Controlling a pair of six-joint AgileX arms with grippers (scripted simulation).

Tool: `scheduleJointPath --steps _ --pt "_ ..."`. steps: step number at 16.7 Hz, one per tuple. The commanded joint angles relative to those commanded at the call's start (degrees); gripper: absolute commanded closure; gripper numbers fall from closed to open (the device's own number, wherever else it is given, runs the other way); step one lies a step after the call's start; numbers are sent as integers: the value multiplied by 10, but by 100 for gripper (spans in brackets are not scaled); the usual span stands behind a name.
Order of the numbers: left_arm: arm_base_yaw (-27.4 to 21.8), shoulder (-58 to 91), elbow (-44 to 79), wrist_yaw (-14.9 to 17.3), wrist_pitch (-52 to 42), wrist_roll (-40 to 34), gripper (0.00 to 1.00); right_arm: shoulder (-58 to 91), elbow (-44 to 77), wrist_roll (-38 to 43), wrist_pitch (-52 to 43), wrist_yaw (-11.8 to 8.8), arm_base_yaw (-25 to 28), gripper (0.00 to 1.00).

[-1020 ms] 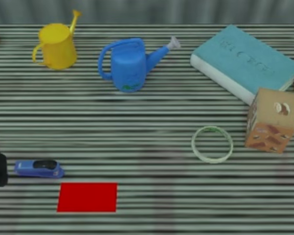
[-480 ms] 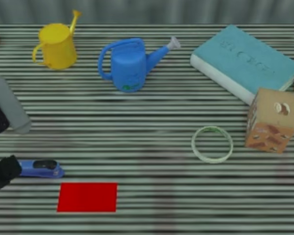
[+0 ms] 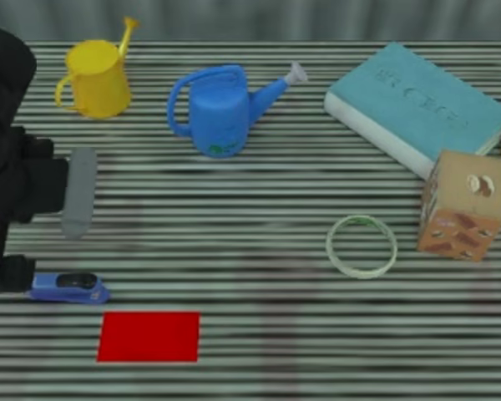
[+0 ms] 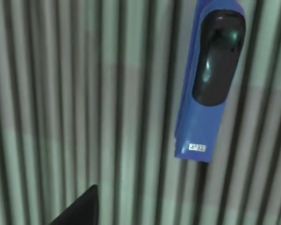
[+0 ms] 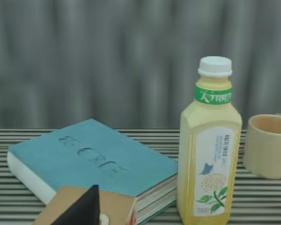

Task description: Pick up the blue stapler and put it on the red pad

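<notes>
The task is at its beginning; the blue stapler (image 3: 68, 287) lies flat on the striped worktop (image 3: 259, 209) near the left edge, on the near side, and nothing grips it; the red pad (image 3: 149, 337) lies just beside it, a little nearer and to the right, apart from it, and it is bare. So, as I judge it, the whole of the work is left: to close on the stapler, to lift it, to carry it the short way to the pad and to set it down.

The left gripper (image 3: 4, 274) hangs at the left end of the stapler in the top view; the dark arm rises behind it along the left edge. In the left wrist view the stapler (image 4: 209, 79) shows with its black patch on top, and only one dark fingertip (image 4: 79, 210) is seen at the edge, apart from the stapler; whether this gripper is released or clenched, I cannot tell. It seems not yet centred over the stapler, so it must probably shift to the right before it closes.

The right arm is parked outside the top view; its wrist view looks at a teal book (image 5: 91, 161), a yellow drink bottle (image 5: 208, 150) with its white cap on, and a beige cup (image 5: 269, 145) whose inside I cannot see; the state of the right gripper I also cannot tell.

On the far side stand a yellow watering can (image 3: 96, 77) and a blue watering can (image 3: 221, 107); what is in them does not show.
</notes>
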Motion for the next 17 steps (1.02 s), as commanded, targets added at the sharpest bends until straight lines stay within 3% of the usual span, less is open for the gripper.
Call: scheduleJointPath --steps 3,10,17 --pt "-5 41 32 1 -23 35 0 0 0 0 0 0 0 0" --pt "-3 46 26 1 -14 37 0 0 0 0 0 0 0 0" --pt "-3 121 -64 1 157 39 0 0 0 0 0 0 0 0"
